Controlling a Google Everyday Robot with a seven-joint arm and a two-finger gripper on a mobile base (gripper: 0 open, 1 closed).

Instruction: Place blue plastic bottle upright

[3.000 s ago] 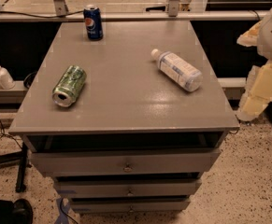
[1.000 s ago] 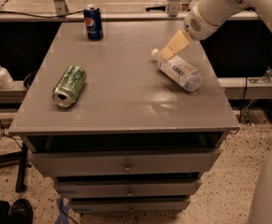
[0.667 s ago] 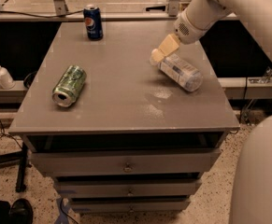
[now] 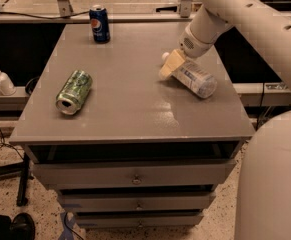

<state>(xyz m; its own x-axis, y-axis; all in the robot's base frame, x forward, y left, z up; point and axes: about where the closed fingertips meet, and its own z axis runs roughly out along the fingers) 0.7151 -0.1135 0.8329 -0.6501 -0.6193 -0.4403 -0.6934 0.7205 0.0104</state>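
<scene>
Claw [image 4: 167, 68] hovers at cap end of lying blue plastic bottle [image 4: 197, 80].

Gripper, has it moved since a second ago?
Yes. The gripper has shifted left and lower in view, toward the green can, reaching the cap end of the lying bottle.

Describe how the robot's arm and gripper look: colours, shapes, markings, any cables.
The arm is off-white, made of thick rounded tubular segments with small dark dots along its shell; no loose cables show. A rounded wrist narrows to the gripper, a pale cream-tan wedge, at the cap end of the blue plastic bottle on the grey table.
</scene>
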